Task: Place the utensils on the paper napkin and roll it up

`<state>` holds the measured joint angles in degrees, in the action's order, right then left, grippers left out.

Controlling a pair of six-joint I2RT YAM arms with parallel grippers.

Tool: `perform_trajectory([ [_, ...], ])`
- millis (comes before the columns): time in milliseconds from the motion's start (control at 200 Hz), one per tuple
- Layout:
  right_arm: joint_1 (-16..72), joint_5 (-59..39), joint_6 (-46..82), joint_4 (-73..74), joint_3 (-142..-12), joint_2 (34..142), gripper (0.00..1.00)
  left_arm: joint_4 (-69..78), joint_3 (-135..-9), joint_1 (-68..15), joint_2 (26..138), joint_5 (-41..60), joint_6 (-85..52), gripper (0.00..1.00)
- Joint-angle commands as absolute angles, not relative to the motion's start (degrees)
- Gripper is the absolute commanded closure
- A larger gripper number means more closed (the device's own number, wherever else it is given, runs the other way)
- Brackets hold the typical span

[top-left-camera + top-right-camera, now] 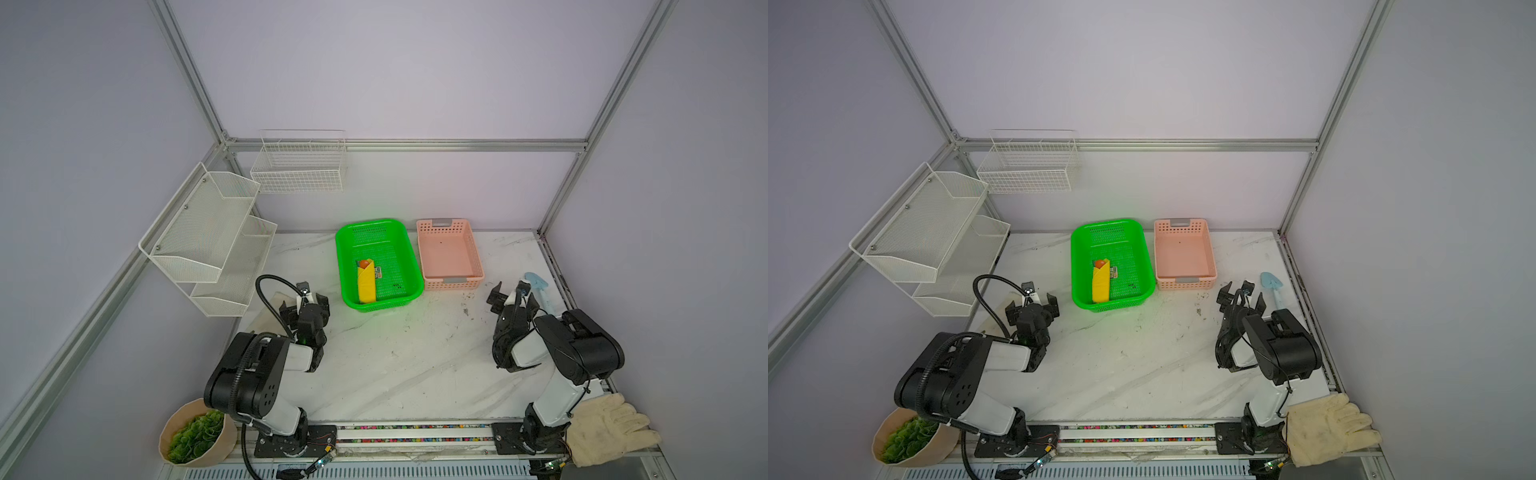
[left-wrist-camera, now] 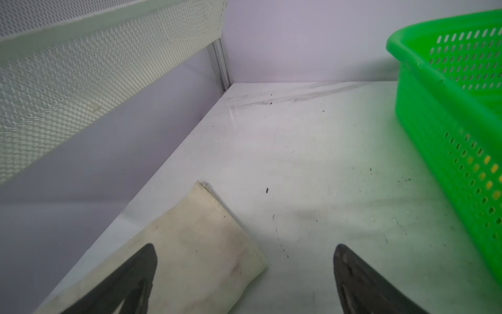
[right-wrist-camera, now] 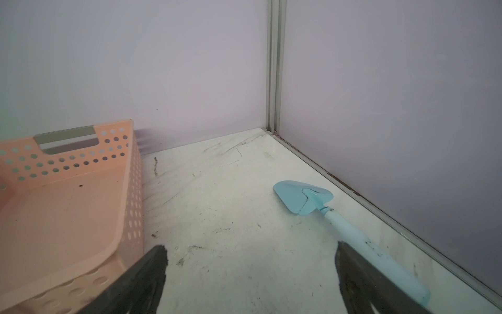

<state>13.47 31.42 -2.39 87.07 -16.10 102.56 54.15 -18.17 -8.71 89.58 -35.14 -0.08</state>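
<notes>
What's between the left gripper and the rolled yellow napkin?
From the left gripper to the napkin: bare table, then the green basket's side wall, in both top views.

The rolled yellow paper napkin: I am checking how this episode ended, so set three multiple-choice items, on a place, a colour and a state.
1. Where does the rolled yellow paper napkin lie?
A. in the pink basket
B. in the bright green perforated plastic basket
C. on the bare table

2. What colour is the rounded plastic utensil tip poking from the roll's far end?
A. orange
B. black
C. purple

3. How do the left gripper and the right gripper stand?
A. left shut on the roll
B. right shut on a shovel
C. both open, holding nothing

Answers:
1 B, it rests on that basket's floor in both top views.
2 A, orange shows above the yellow fold.
3 C, each wrist view shows fingers spread with nothing between.
</notes>
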Motion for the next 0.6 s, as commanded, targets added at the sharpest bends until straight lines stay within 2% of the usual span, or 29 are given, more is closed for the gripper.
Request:
perform_trajectory([
  [0, 13.2, 24.8, -7.8, 105.1, -14.9, 106.0, 0.03, 64.4, -17.0, -8.6, 88.1, -33.1, 2.4, 0.0],
  [100, 13.1, 26.8, -5.3, 97.6, -18.6, 105.3, 0.03, 69.3, -14.3, -6.5, 90.2, -25.2, 1.7, 0.0],
  [185, 12.0, 27.3, -3.1, 85.3, -23.4, 103.6, 0.03, 78.8, -13.3, -6.9, 94.3, -25.4, 4.1, 0.0],
  [270, 10.0, 25.0, -1.4, 81.6, -25.3, 103.4, 0.03, 63.4, -18.8, -5.9, 91.7, -25.5, 1.1, 0.0],
  [335, 9.0, 24.0, -0.2, 79.5, -25.8, 103.0, 0.03, 54.6, -22.0, -1.8, 90.5, -19.1, -2.0, 0.0],
  [595, 8.7, 23.6, -0.1, 79.7, -25.7, 102.7, 0.03, 55.5, -21.3, -0.9, 90.2, -17.6, -2.1, 0.0],
])
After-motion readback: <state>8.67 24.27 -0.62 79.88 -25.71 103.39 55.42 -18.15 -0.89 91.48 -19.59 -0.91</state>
